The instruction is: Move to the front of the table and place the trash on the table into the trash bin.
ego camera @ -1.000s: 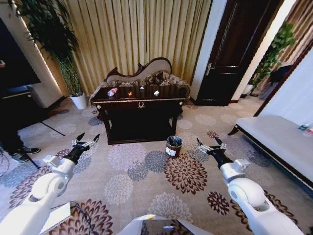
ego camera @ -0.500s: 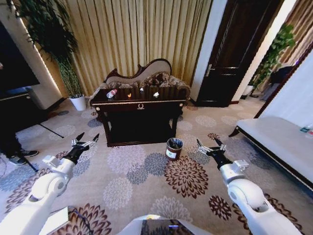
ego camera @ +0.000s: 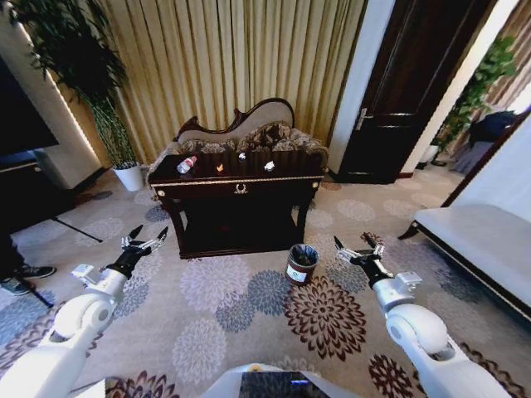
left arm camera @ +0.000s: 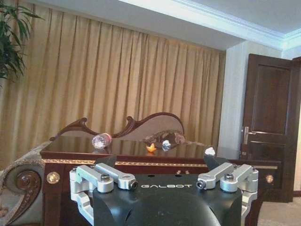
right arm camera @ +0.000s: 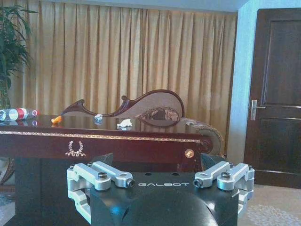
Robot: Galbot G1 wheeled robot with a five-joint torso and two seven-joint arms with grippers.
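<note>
A: Where is the trash now?

B: In the head view it is in the upper middle of the frame, on the desk (ego camera: 235, 187), a dark glossy wooden one w/ carved curved legs, a lower shelf and a gold ornament at the front edge. On top, from left to right: the bottle (ego camera: 187, 165) lying on its side, the orange scrap (ego camera: 220, 167), then a small shiny bit (ego camera: 241, 156) and the white wad (ego camera: 269, 166). The trash bin (ego camera: 301, 264) stands on the carpet, lower right of the desk, near its right leg.

A: How will these things handle?

B: The bottle is clear plastic w/ red cap and red-white label; it looks empty, so prob. very light, smooth and a bit slippery, and it can roll on the polished top. Best to take it across the middle of the body, at the label, not at the cap. The scrap and the wad look soft and nearly w/o weight; they need a pinch from above, close to the surface.

A: And the pincers?

B: Both are well apart from the desk, low in the frame over the flower carpet. The left pincer (ego camera: 143, 240) is at lower left, its fingers spread wide, holding nothing. The right pincer (ego camera: 354, 247) is at lower right, also wide and empty, just beside the bin in the picture.
</note>
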